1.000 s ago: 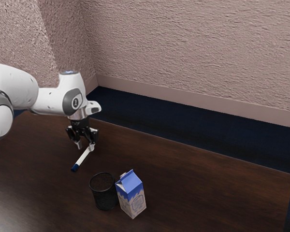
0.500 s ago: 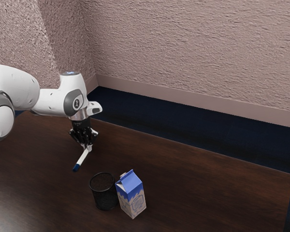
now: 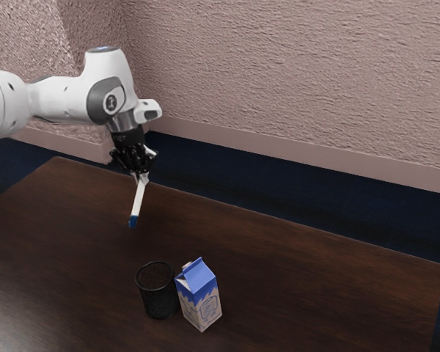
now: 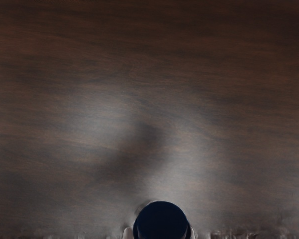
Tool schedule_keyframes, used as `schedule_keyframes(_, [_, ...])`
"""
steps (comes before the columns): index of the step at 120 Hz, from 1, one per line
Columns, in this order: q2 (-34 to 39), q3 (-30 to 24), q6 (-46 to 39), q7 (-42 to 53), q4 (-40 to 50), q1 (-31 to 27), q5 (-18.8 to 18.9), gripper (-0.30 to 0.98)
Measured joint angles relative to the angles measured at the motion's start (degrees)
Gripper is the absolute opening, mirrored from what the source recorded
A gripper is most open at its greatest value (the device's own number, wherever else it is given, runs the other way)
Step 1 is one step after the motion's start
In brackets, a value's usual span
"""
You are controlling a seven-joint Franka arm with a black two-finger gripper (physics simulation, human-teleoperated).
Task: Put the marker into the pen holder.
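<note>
In the exterior view, the pen holder (image 3: 160,295) stands upright on the table (image 3: 315,279), and everything is placed from it. Up and away from its mouth, a little toward the exterior view's left, hangs the gripper (image 3: 140,176), its fingers closed on the marker (image 3: 138,201). The marker points down from the claw toward the holder's level, blue end lowest, its long axis steep but tilted, that end leaning toward the exterior view's left. The one arm (image 3: 106,99) bears it, so the next move should carry it across and over the opening, more nearly upright, before lowering. Just beside the holder, on the exterior view's right, is a milk carton (image 3: 199,297); its printed label is too small to read. In the wrist view, the marker's round, dark blue end faces the camera; I can read no writing on it.
</note>
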State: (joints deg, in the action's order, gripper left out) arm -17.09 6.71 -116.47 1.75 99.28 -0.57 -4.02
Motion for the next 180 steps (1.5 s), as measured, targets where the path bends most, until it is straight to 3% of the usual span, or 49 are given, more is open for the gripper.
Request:
schedule_keyframes(36, [11.8, 0.2, 5.7, -0.6, 8.0, 7.8, -0.4, -0.1])
schedule_keyframes(65, [20.7, -0.2, 1.5, -1.9, 21.6, 18.4, -1.2, -0.1])
schedule_keyframes(88, [22.9, -0.1, -0.4, -2.7, 24.2, 14.0, -1.3, -0.1])
schedule_keyframes(176, [25.2, -1.6, -7.8, -5.2, 33.2, 14.8, -0.9, -0.1])
schedule_keyframes(180, [25.4, -1.6, -7.9, -5.3, 33.5, 14.8, -0.9, -0.06])
